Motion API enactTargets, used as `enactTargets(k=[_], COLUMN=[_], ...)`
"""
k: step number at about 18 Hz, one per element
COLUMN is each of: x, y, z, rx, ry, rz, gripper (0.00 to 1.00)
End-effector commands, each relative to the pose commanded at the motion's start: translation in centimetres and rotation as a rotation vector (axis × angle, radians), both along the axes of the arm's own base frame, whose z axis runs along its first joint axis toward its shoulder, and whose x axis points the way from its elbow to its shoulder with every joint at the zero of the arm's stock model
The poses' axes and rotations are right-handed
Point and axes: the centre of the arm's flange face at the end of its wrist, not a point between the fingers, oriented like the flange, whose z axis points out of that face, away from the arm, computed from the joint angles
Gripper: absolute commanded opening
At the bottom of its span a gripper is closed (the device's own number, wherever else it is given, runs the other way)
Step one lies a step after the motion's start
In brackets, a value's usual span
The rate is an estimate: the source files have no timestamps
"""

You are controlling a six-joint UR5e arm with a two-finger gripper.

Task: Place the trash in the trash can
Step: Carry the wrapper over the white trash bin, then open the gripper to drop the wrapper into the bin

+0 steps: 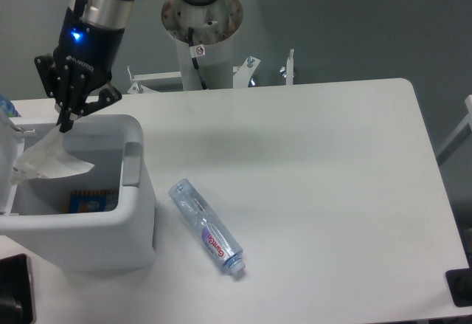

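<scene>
While fingers [66, 123] pinch wrapper [50, 159] over trash can [133, 221] rim, bottle [206, 228] lies apart

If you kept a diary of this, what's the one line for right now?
gripper: shut on wrapper | wrapper: hanging over open trash can | bottle: lying on table

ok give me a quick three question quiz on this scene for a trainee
1. True or false: the bottle lies inside the trash can.
2. What hangs from the hand?
3. The wrapper hangs: A) above the open can, B) over the table's right edge, C) on the bottle.

Key: 1 false, it lies on the table beside the can. 2 the crumpled clear wrapper. 3 A.
</scene>
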Motion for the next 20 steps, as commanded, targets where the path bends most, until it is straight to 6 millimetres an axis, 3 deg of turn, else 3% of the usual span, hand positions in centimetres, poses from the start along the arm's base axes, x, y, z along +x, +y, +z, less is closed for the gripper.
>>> enactTargets(k=[4, 5, 7, 9, 13, 17, 20], x=[-0.5, -0.6, -0.8, -0.8, -0.7, -1.2, -5.8], y=[0.8, 0.9, 1.2, 1.1, 1.0, 0.9, -0.6], z=[-0.7, -0.8, -0.9, -0.6, 0.0, 1.1, 1.0], rx=[-0.008, -0.008, -0.005, 0.002, 0.011, 0.027, 0.003], ry=[-0.003, -0.003, 0.001, 0.005, 0.010, 0.013, -0.083], rz=[-0.004, -0.004, -0.003, 0.000, 0.001, 0.018, 0.218], gripper=[0.08, 0.18, 0.69, 0.88, 0.99, 1.00, 1.00])
